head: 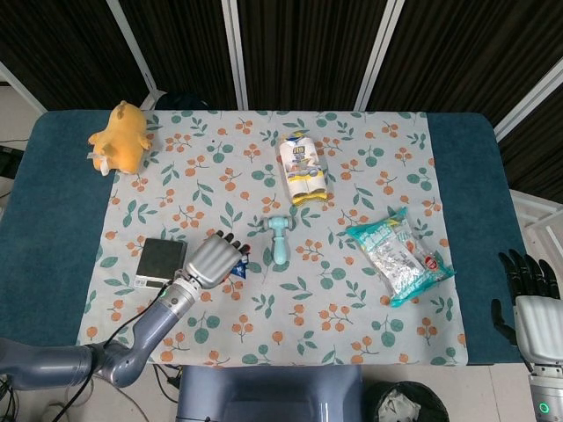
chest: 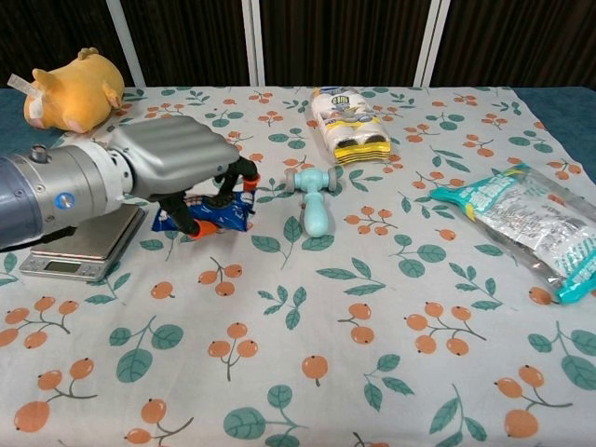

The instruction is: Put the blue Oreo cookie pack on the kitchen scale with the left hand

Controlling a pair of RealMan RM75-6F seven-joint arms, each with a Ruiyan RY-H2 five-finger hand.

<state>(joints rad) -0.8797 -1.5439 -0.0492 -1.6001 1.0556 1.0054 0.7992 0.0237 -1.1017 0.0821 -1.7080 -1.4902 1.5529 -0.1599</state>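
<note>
One pack (chest: 207,210) hangs pinched in the left hand's (chest: 172,163) curled fingers (chest: 244,174), lifted just right of the scale (chest: 79,244), seemingly for carrying over; the right hand (head: 528,294) idles, fingers spread

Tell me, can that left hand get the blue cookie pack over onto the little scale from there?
Probably yes. The left hand already holds the blue Oreo pack lifted off the cloth, right beside the kitchen scale, and nothing shows between them or on its platform.
</note>
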